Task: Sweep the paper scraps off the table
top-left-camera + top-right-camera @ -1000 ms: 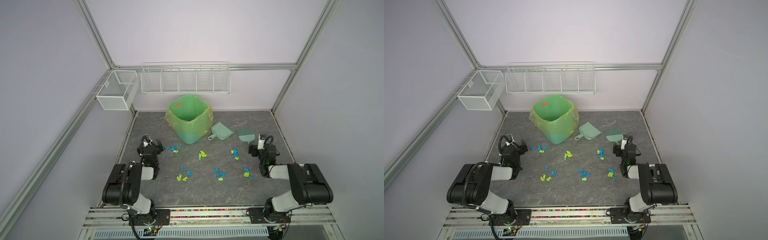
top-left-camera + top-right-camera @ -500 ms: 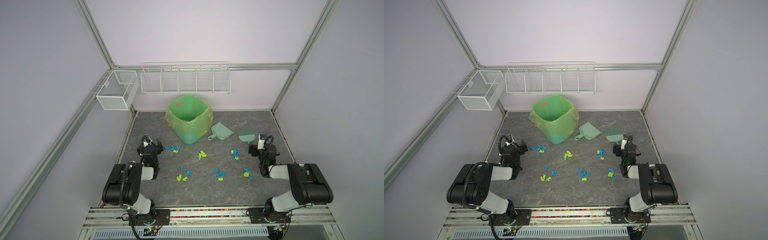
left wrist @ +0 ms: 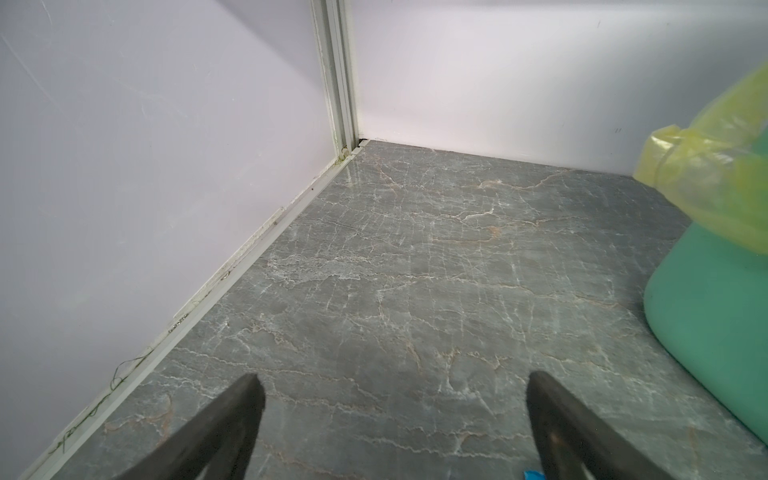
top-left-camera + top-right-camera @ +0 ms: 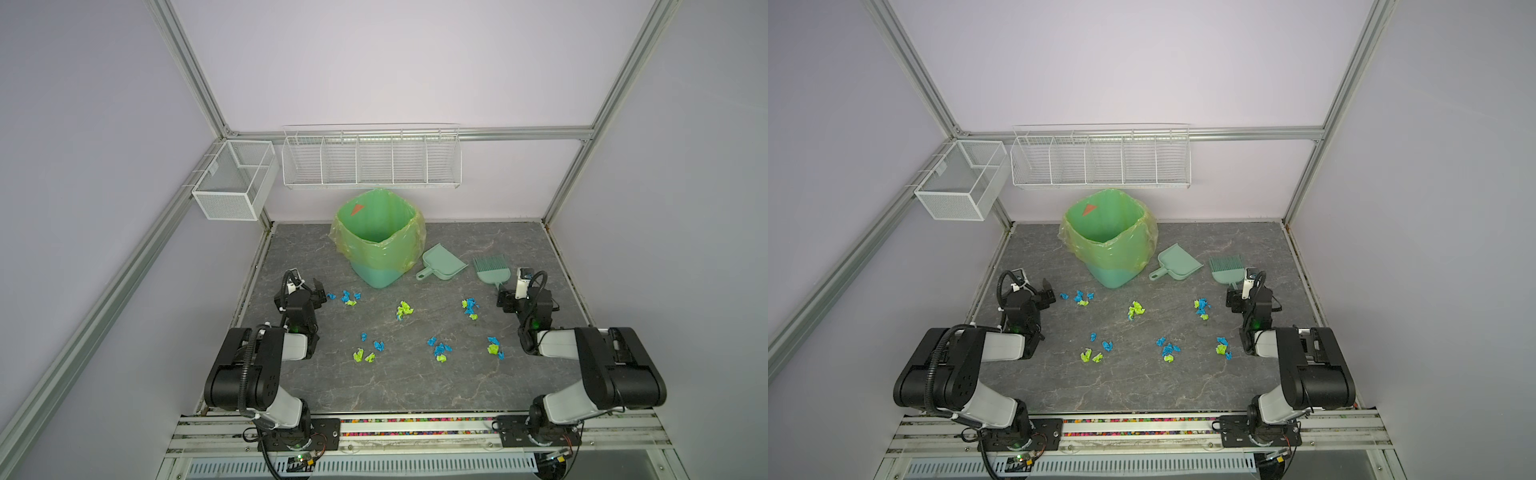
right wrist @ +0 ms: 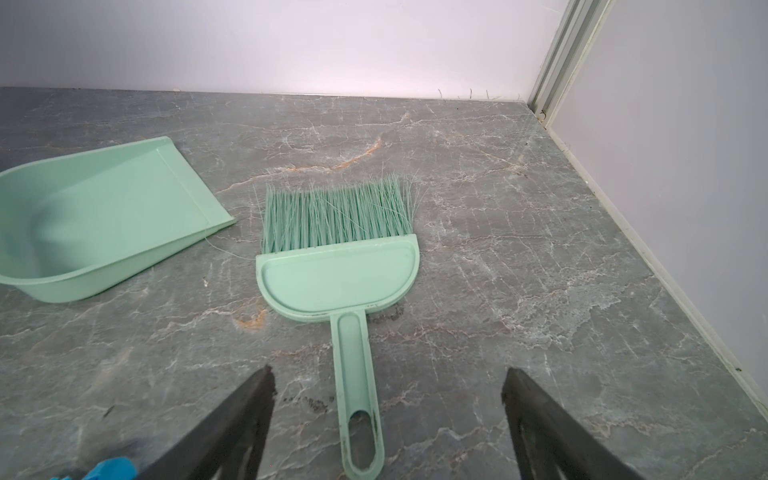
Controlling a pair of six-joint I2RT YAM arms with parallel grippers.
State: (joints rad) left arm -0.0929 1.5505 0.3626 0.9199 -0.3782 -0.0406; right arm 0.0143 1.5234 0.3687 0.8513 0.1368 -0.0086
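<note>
Your right fingers [image 5: 237, 424] are spread wide and empty, one on each side of the looped end of the brush [image 5: 338, 270] handle without touching it. That reads as a line-up for a grasp, since the handle points back at you and the bristles point away. Your left fingers [image 3: 224, 428] are just as far apart and hold nothing, over bare surface [image 3: 415, 270] with the base of the bin [image 3: 715, 332] off to one side. The paper scraps [image 4: 405, 309] lie between your two arms, in small blue and lime clusters strewn across the middle of the surface. One blue cluster sits just beside the left fingers, another near the right ones, and none is gathered yet. Beyond the right fingers the dustpan [image 5: 104, 216] rests beside the brush, its mouth turned away from the scraps, so I judge you will have to turn it before it can catch anything. Farthest back, the lined bin stands open-topped, placed to receive the sweepings.
</note>
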